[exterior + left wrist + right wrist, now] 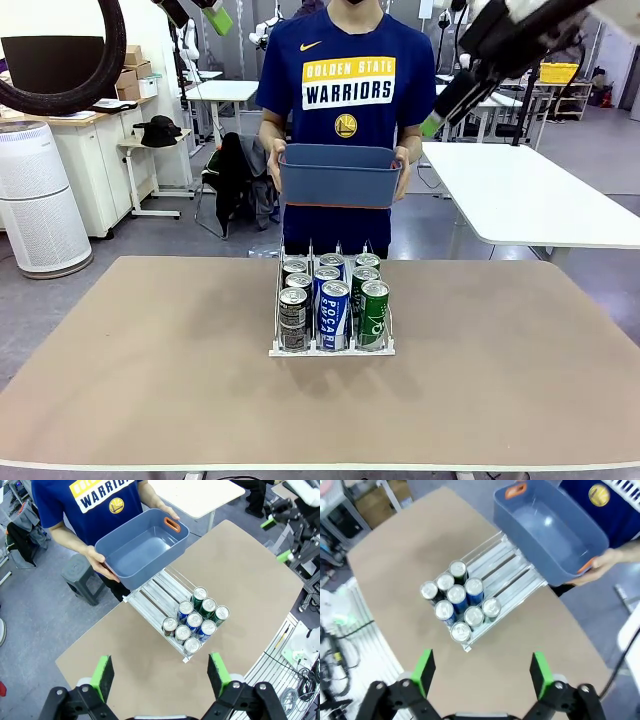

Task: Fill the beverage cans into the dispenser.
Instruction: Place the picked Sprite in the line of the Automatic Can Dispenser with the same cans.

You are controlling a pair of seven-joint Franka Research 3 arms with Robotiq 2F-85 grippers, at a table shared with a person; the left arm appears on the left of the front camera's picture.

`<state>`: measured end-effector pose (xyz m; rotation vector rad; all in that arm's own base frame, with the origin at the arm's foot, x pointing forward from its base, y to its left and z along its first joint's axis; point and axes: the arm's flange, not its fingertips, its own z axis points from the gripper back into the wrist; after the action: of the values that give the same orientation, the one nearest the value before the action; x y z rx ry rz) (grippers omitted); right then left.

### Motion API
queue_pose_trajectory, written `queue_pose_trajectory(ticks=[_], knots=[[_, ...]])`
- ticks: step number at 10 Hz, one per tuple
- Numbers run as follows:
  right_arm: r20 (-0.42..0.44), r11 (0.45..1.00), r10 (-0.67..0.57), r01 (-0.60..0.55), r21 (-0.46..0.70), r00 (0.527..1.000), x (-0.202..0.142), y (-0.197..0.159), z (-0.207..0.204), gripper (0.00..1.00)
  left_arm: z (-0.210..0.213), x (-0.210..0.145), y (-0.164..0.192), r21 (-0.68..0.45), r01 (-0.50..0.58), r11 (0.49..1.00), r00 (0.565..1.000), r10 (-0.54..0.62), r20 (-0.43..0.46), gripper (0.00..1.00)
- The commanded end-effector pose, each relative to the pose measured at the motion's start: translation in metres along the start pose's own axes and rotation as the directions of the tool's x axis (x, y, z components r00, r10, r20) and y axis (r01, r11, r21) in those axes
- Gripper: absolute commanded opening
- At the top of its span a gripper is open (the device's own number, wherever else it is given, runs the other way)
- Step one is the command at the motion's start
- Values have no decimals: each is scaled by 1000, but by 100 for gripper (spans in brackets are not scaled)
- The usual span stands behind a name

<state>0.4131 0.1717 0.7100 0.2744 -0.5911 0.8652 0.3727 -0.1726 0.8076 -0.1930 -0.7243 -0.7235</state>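
Front view: we see the dispenser [331,347] near the middle of the counter [150,380], with the beverage cans [333,300] standing in it.
Left end effector: we see the left end effector [159,674] open in its wrist view, green pads well apart, nothing between them; it hangs high above the counter, with the dispenser beyond and below its fingertips.
Right end effector: we see the right end effector [480,672] with jaws likewise spread wide and holding nothing, also high over the counter, the cans below and beyond it.
Cans: we count nine, three per lane, all upright with silver tops up; dark ones fill the robot's left lane, blue-and-white ones the middle, green ones the right.
Can position: we find them packed toward the low front lip, on the robot's side, touching one another within each lane.
Dispenser axis: we see its long axis running from the robot toward the person, lanes parallel; the far stretch of each lane lies bare.
Bin: we see a person at the far edge holding a blue-grey bin [340,175] in both hands, above and just behind the dispenser's far end.
Open room: we find bare counter on both sides of the dispenser and in front of it, its side and near edges well apart from the rack.
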Motion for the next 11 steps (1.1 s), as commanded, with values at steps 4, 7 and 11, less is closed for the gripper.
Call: queue_pose_trajectory(ticks=[4,7,11], knots=[[46,1000,2,-2,-10,999,40,-13,58,100,1,-2,1,1,9,1000,1000,-9,-3,100],[64,1000,-8,8,1,998,41,-11,74,100,1,-2,1,1,9,1000,1000,-9,-3,100],[69,1000,-21,21,4,997,39,-9,76,100,1,-2,1,1,9,1000,1000,-9,-3,100]])
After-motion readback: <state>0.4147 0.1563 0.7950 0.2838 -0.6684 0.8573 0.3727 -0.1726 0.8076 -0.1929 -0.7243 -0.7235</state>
